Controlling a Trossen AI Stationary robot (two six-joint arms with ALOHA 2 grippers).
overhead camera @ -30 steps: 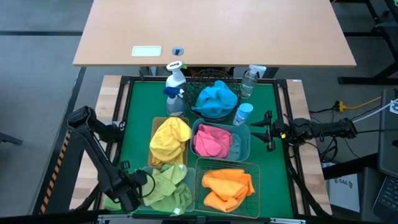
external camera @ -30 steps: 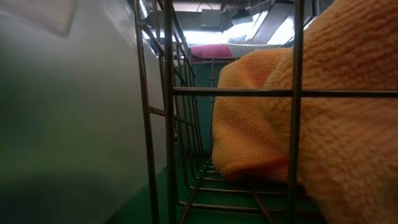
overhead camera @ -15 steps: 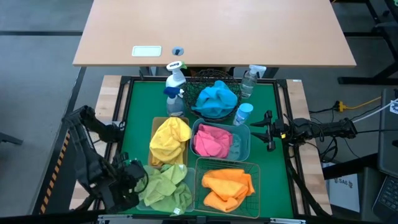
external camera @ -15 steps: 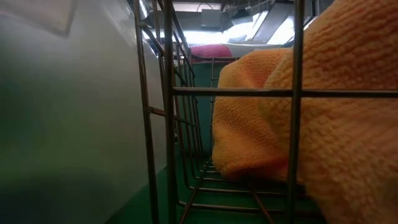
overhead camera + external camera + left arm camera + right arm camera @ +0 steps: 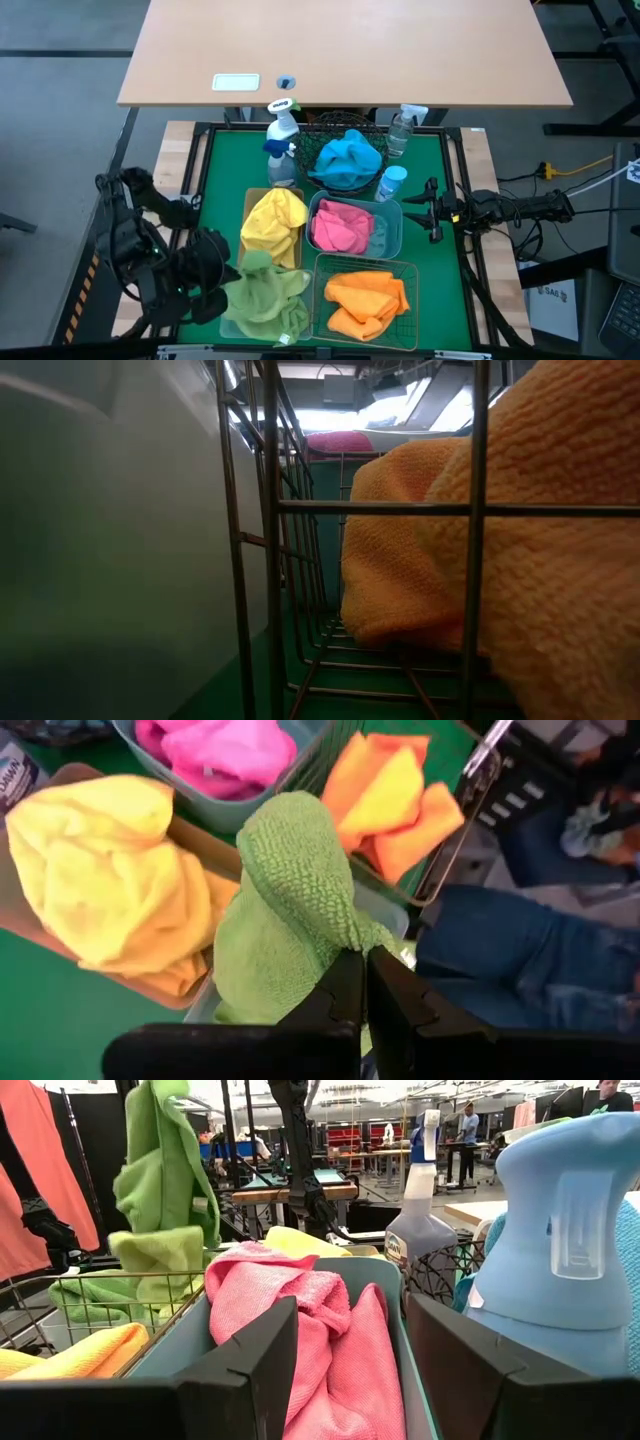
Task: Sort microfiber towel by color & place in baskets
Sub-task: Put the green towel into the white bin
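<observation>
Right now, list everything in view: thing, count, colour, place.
green towels: at least two, one lifted over front-left bin, the rest in it
yellow towels: pile, amber bin
pink towels: pile, teal bin
orange towels: pile, bare metal wire basket
blue towels: pile, black mesh basket
spray bottles: three, not all clear, around the mesh basket
wooden table: one, beyond the green mat
left hand: shut on green towel
right hand: open, at the mat's right edge
</observation>
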